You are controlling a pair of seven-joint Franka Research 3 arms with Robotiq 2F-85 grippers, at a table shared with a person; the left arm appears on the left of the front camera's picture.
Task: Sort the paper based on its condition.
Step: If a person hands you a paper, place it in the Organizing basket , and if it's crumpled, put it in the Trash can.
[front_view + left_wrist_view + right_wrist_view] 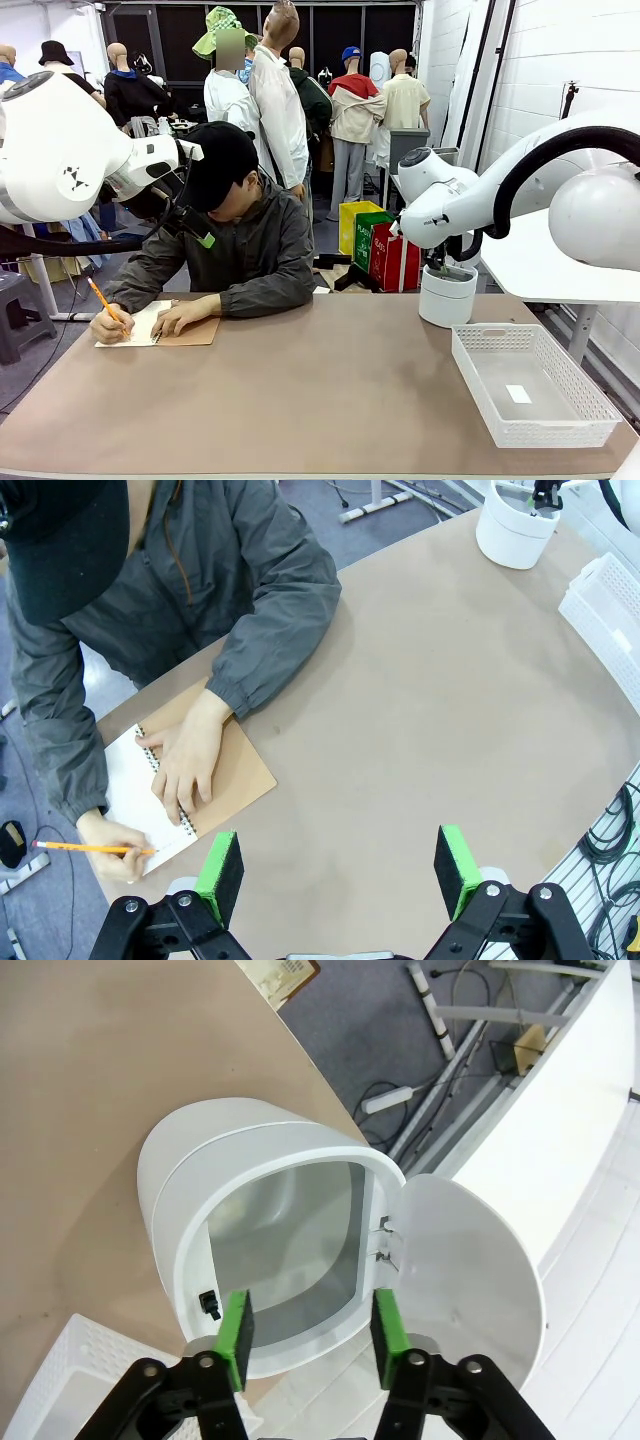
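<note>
while its green pads stand wide apart with nothing between them, the left pincer [338,872] hangs above the bare brown tabletop [420,710] in its wrist view. just beyond it, toward the lower left of that frame, lies the paper [128,792], a white page beside the spiral of a brown-covered notebook [240,770]; whether the sheet is loose or bound i cannot tell. the person's writing hand [112,842] holds an orange pencil [90,848] with its tip on the page, and the flat hand [190,765] rests across the spiral.

in the front view the paper [135,325] sits at the left of the tabletop's far edge, under the person's arms, with the left pincer [198,232] raised above it near the person's cap.

the right pincer [311,1332] is likewise spread open and empty, its pads hovering over the mouth of a white round bin [170,1180] whose lid [470,1280] is swung aside. in the front view that bin [447,298] stands at the right of the far edge, well apart from the paper. a white mesh basket [497,329] sits at the lower right, near the bin, with a small white label [518,393] on its floor.
</note>
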